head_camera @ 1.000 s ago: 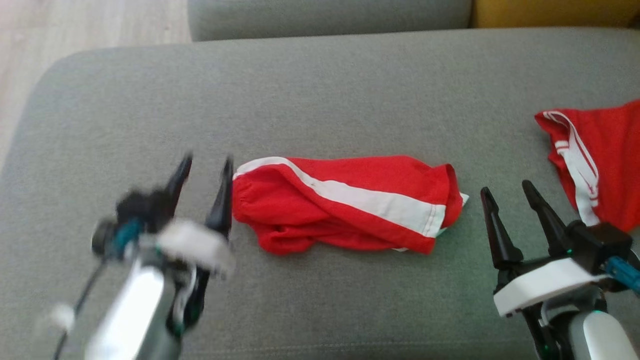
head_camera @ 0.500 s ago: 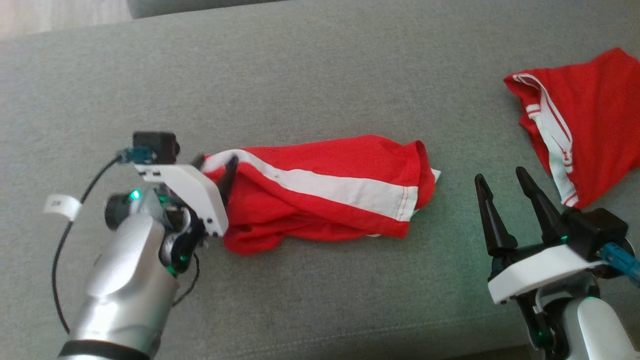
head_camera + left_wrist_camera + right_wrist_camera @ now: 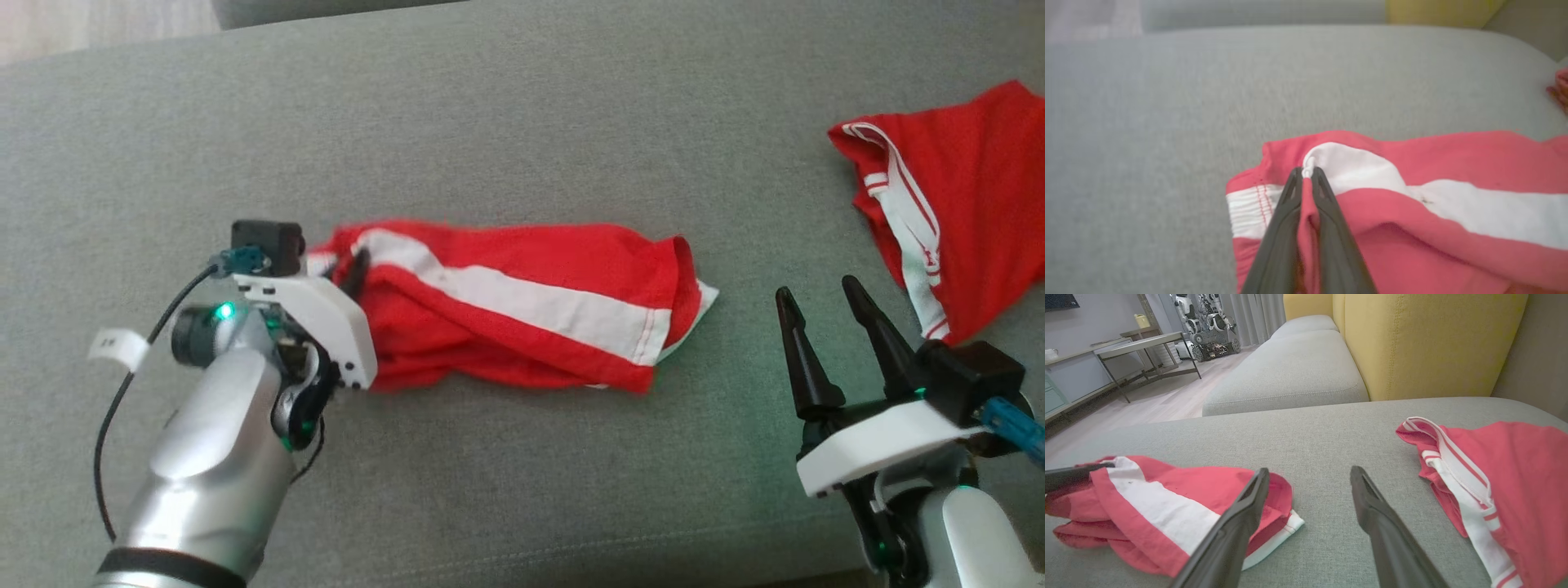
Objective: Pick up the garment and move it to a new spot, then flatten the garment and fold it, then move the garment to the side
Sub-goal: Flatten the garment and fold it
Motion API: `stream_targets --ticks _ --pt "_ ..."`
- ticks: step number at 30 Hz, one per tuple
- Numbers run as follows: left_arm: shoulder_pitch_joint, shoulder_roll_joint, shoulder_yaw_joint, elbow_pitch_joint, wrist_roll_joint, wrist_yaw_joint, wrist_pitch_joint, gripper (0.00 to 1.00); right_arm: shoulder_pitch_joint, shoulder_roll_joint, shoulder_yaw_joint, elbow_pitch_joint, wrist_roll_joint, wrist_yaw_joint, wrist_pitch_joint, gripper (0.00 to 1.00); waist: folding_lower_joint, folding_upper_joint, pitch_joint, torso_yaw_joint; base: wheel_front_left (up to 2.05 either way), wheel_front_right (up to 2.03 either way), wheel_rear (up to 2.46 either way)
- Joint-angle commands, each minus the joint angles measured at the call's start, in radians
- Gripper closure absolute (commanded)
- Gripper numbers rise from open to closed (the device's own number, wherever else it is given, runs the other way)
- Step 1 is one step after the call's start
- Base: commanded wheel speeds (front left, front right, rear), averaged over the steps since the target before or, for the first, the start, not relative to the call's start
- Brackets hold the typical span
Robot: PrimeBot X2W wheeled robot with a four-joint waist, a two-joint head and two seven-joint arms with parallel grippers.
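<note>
The broad grey woven-fabric sofa cushion (image 3: 522,122) carries everything here. Across its middle lies the crumpled red cloth garment with a wide white stripe (image 3: 522,302), bunched lengthwise in several layers, with its white-banded end toward the robot's left. A second red garment with thin white trim (image 3: 971,204) sits well apart from it at the right edge. The right gripper (image 3: 816,287) hovers between the two with its dark fingers spread, holding nothing. The left gripper (image 3: 1306,171) is clamped on a small ridge of cloth at the striped end, just beside the white band, and pinches only a thin fold. That narrow bite looks like the weak point. A quick lift could let the fabric slide out, and because the layers are twisted together, the garment may rise as a rope rather than open, which would make flattening harder.
</note>
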Motion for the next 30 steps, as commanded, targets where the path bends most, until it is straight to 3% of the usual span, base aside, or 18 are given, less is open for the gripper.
stream_targets --ticks 1,7,9,14,22,23,24,30 --pt "-0.036 0.039 0.031 -0.067 0.026 0.02 -0.065 1.0 -0.029 0.002 0.015 -0.033 0.01 -0.001 -0.006 0.0 -0.0001 0.0 -0.01 0.01 0.0 0.0 0.0" --pt "0.067 0.052 0.013 -0.209 0.081 0.09 -0.181 1.0 -0.01 0.005 0.01 -0.037 0.014 -0.001 0.001 0.0 -0.0001 0.0 -0.032 0.027 0.0 0.0 0.0" --pt "0.185 0.059 0.003 -0.302 0.095 0.135 -0.224 1.0 0.001 0.007 0.008 -0.042 0.017 -0.001 0.006 0.0 -0.0001 0.0 -0.041 0.033 0.0 0.0 0.0" --pt "0.335 0.064 -0.007 -0.383 0.109 0.185 -0.28 1.0 0.013 0.009 -0.001 -0.052 0.018 -0.001 0.012 0.0 -0.0001 0.0 -0.045 0.044 0.0 0.0 0.0" --pt "0.436 0.015 -0.018 -0.353 0.102 0.185 -0.322 1.0 0.014 0.01 -0.014 -0.069 0.018 -0.001 0.03 0.0 -0.0001 0.0 -0.047 0.066 0.0 0.0 0.0" --pt "0.436 0.008 -0.013 -0.341 0.096 0.182 -0.323 0.58 0.014 0.01 -0.014 -0.071 0.018 -0.001 0.032 0.0 -0.0001 0.0 -0.049 0.068 0.0 0.0 0.0" --pt "0.433 0.003 -0.008 -0.334 0.092 0.177 -0.324 0.0 0.014 0.01 -0.015 -0.072 0.019 -0.001 0.033 0.0 -0.0001 0.0 -0.052 0.069 0.0 0.0 0.0" --pt "0.42 -0.006 0.027 -0.35 0.09 0.159 -0.327 0.0 0.027 0.017 -0.026 -0.085 0.013 -0.001 0.03 0.0 -0.0001 0.0 -0.086 0.071 0.0 0.0 0.0"
